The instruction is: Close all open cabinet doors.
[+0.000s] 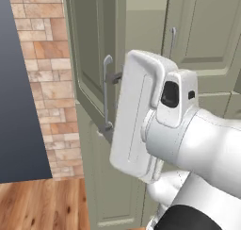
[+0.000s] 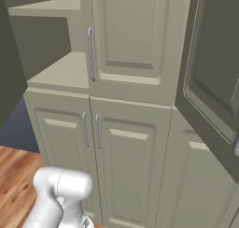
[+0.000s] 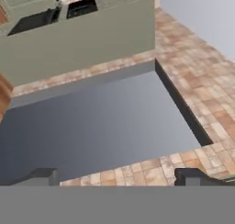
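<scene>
Sage-green cabinetry is recorded across both base views, flanked by a brick-patterned tile wall [image 1: 49, 90] and a wooden floor [image 1: 42, 203]. In the left base view, an open upper cabinet door [image 1: 89, 54] is seen swung outward toward the camera, its long silver bar handle [image 1: 107, 92] standing vertical just beside the white wrist housing of the arm [image 1: 155, 120]; whether the two touch cannot be told. A closed upper door [image 1: 207, 31] with its own bar handle is noted to the right of it. In the right base view, a closed upper door [image 2: 130, 40] is set above two shorter lower doors [image 2: 130, 171], bare shelves [image 2: 58, 70] are exposed to its left, and a second open door [image 2: 214, 73] is seen swung out at the right edge. In the hand view, the gripper [image 3: 119, 178] is shown released, its two dark fingertips [image 3: 190, 176] spread wide with nothing between them, faced toward a dark grey panel [image 3: 96, 126] bordered by tile.
</scene>
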You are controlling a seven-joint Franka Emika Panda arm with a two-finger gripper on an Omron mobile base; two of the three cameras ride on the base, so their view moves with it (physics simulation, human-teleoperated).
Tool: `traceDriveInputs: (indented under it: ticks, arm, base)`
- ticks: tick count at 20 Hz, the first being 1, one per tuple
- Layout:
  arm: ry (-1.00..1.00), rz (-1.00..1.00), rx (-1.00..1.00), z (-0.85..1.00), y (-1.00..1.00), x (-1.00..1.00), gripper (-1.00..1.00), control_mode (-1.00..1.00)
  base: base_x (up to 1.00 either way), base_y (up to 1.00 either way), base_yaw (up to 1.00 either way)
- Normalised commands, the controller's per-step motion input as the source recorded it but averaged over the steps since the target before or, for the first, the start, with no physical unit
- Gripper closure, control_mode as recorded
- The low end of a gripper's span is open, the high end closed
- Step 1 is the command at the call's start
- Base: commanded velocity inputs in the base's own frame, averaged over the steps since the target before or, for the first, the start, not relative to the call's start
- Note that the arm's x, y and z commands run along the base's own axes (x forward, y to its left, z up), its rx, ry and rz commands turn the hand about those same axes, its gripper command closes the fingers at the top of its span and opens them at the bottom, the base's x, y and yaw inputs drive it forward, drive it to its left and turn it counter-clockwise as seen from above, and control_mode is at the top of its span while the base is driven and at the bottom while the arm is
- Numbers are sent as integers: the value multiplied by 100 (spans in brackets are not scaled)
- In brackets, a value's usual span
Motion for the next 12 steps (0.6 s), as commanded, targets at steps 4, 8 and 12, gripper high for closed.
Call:
traceDriveInputs:
  ticks: [4, 8, 12]
  arm:
    - [-2, -45, -11, -22, 25, 1, -100, -100]
    - [0, -38, -2, -23, 8, 22, -100, -100]
    - [0, -27, 0, -11, 0, 41, -100, -100]
  base:
    - [0, 0, 0]
    - [0, 0, 0]
    - [0, 0, 0]
